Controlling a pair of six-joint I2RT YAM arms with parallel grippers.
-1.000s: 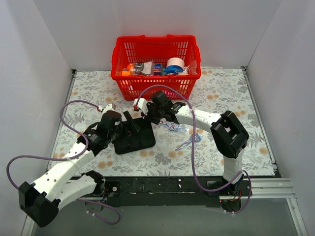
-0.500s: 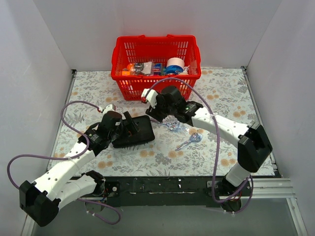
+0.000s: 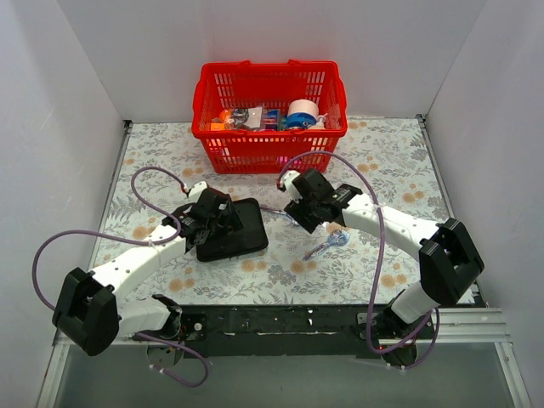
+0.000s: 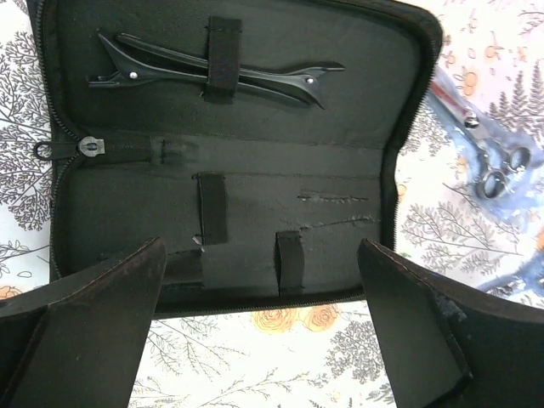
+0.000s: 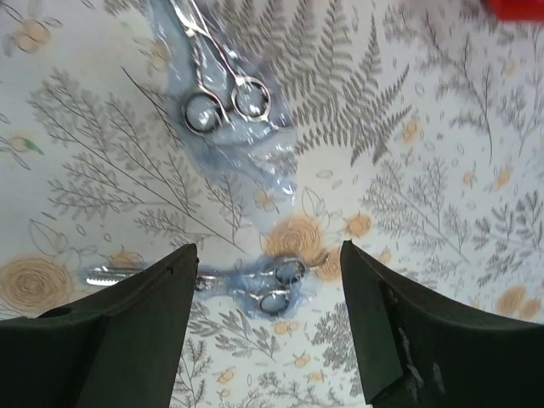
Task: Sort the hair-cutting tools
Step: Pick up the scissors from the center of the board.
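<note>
Two scissors: the far scissors [image 5: 225,98] and the near scissors [image 5: 272,289] lay flat on the floral table [image 3: 382,161], to the right of the pouch [image 4: 340,161]. They were apart from each other and nothing held them.
Far scissors: silver, with the loops toward the right arm and the blades pointing away, just beside the pouch's right edge. Pale blue translucent plastic lay around and under the loop end.
Near scissors: silver, with the same pale blue at the loops, lying crosswise closer to the arm bases. In the right wrist view they showed low in the gap between the fingers, on the table beneath them.
Two black clips: inside the open pouch, on its far panel. They lay lengthwise and were tucked under an elastic strap [image 4: 223,51].
Pouch: black, unzipped and spread flat on the table left of centre, inner side up.
Left gripper [image 4: 261,245]: spread wide and holding nothing, poised over the pouch's near edge. It was not touching the pouch.
Right gripper [image 5: 269,246]: fingers spread apart with nothing between them, above the table over the scissors and touching neither.
Red basket [image 3: 255,149]: at the far side of the table, behind the pouch and scissors, with assorted items inside.
</note>
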